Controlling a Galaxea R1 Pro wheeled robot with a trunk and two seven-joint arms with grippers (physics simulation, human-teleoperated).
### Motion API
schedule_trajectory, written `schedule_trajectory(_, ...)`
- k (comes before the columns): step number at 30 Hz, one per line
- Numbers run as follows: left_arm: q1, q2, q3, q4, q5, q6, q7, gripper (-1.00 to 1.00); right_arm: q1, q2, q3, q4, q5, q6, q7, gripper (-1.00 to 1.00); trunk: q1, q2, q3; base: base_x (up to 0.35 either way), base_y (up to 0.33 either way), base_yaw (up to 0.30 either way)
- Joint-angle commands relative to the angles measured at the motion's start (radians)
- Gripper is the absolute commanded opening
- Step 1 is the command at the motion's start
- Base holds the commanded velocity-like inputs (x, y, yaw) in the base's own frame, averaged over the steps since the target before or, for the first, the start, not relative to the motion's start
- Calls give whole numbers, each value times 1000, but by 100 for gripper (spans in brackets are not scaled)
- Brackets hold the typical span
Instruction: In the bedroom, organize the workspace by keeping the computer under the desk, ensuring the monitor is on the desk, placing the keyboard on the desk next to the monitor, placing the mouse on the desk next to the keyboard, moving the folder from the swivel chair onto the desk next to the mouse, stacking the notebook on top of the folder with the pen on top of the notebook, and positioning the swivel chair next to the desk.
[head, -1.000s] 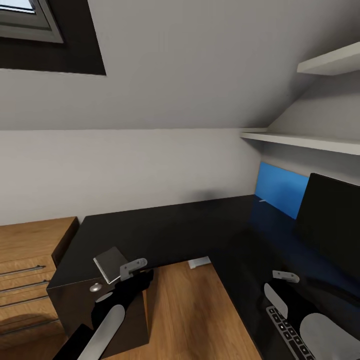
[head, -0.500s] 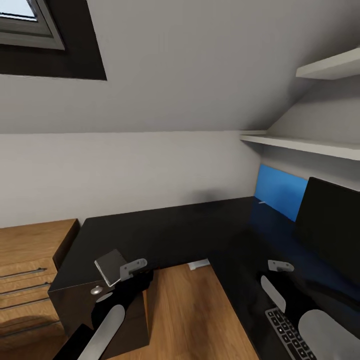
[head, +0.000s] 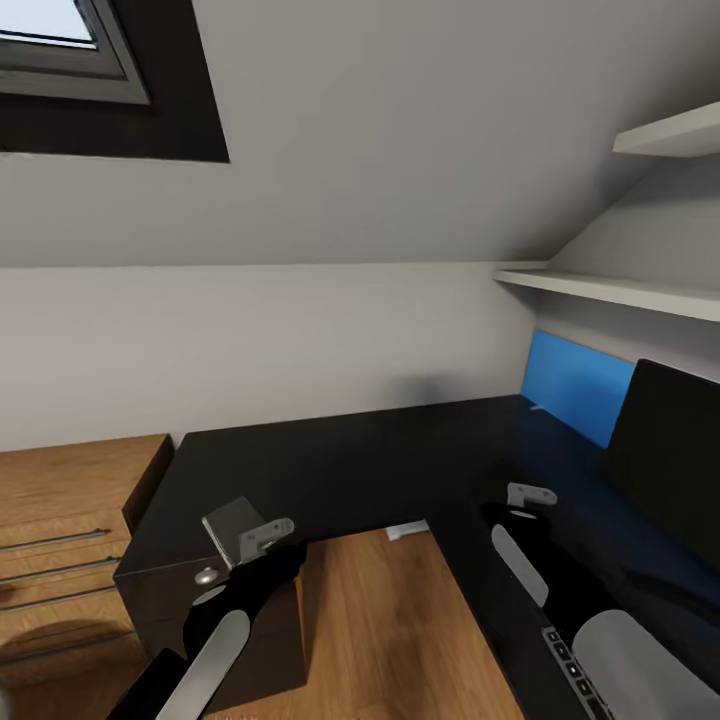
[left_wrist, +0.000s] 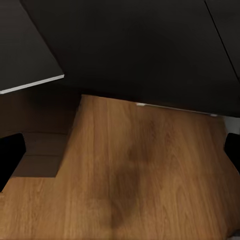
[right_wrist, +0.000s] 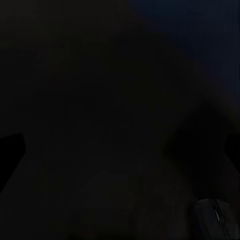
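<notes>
Right hand (head: 520, 497) has slid forward; keyboard (head: 578, 672) mostly hidden beneath arm

Monitor (head: 672, 455) and keyboard (head: 577, 673) cut by frame edges, mouse (right_wrist: 215, 216) dim.

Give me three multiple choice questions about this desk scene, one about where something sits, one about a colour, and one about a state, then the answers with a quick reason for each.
1. Where is the monitor?
A. on the wooden floor
B. on the desk, at its right side
C. on the wall shelf

2. What colour is the panel against the wall behind the desk?
A. blue
B. red
C. green

3. What lies under the right arm?
A. the desk top
B. the wooden drawers
C. bare floor

Answers: B, the dark screen stands on the black desk top. A, the panel beside the monitor is bright blue. A, the arm reaches over the black surface, with the keyboard beside it.
</notes>
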Motion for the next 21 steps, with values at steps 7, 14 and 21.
schedule_trajectory(7, -1, 1, -2, 1, 6, 1, 8, 100, 0, 14, 10, -9, -7, 5, -28, 100, 0, -1, -9, -13, 29, 201)
schedule_trajectory(14, -1, 1, -2, 2, 5, 0, 8, 100, 0, 17, 22, -10, -7, 4, -32, 100, 0, -1, -16, -149, 193, 205)
schedule_trajectory(21, -1, 1, -2, 2, 5, 0, 8, 100, 0, 25, 92, -10, -6, 4, -39, 100, 0, -1, -23, -203, 256, 214)
